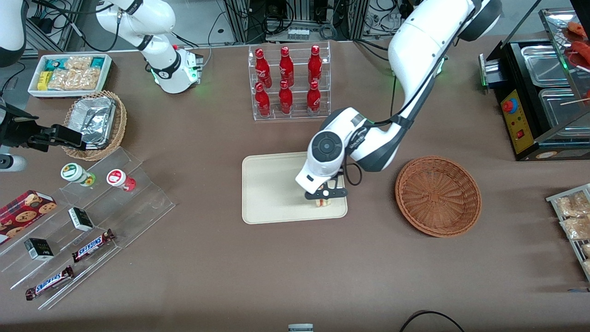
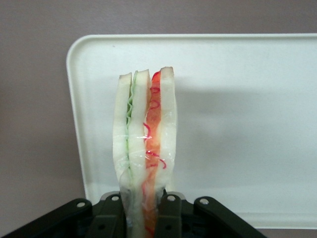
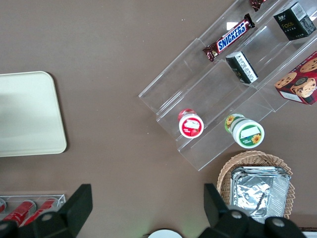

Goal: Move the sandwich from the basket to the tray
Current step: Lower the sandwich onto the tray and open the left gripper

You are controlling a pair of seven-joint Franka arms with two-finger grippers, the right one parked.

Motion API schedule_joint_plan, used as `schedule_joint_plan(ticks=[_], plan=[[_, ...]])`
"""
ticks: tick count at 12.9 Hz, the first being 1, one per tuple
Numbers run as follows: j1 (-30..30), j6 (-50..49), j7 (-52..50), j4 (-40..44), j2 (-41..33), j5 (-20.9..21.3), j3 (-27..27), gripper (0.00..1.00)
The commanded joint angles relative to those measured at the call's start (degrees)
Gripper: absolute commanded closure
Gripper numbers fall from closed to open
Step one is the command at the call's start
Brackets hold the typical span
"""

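Cream tray (image 1: 272, 189) under the gripper (image 1: 324, 197), fingers (image 2: 168, 218) clamped tight on the sandwich (image 2: 145, 148), wedge low over the tray's corner nearest the wicker basket (image 1: 438, 195), basket sitting beside the tray

A clear plastic rack of six red bottles (image 1: 288, 83) stands on the brown table (image 1: 207, 258), a small pale woven basket with shiny foil pans (image 1: 94, 124) sits near a white tub of snack packets (image 1: 70, 74), and clear plastic steps (image 1: 92, 221) hold two Snickers bars (image 1: 92, 245), little dark boxes (image 1: 80, 218) and two round jars (image 1: 97, 176).
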Motion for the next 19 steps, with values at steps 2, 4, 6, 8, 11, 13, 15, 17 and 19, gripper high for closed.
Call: schedule_joint_plan(ticks=[2,4,6,8,11,13,15,17,19], plan=[[-3.1,-1.8,-1.8,6.8,5.6,1.3,0.7,1.0],[-4.0,-1.7,-2.4,7.5,6.4,1.3,0.8,1.0],[-5.0,-1.8,-2.7,10.2,8.0,1.2,0.9,1.0],[-5.7,-1.7,-2.9,10.8,8.5,1.2,0.9,1.0],[-6.2,-1.7,-3.7,11.3,9.0,1.3,0.9,1.0],[-6.7,-1.7,-3.8,11.5,9.7,1.4,1.1,1.0],[-7.6,-1.7,-4.6,12.1,10.3,1.4,2.2,1.0],[-8.4,-1.7,-5.2,12.1,10.5,1.4,3.0,1.0],[-8.6,-1.7,-5.8,12.1,10.6,1.4,3.1,1.0]])
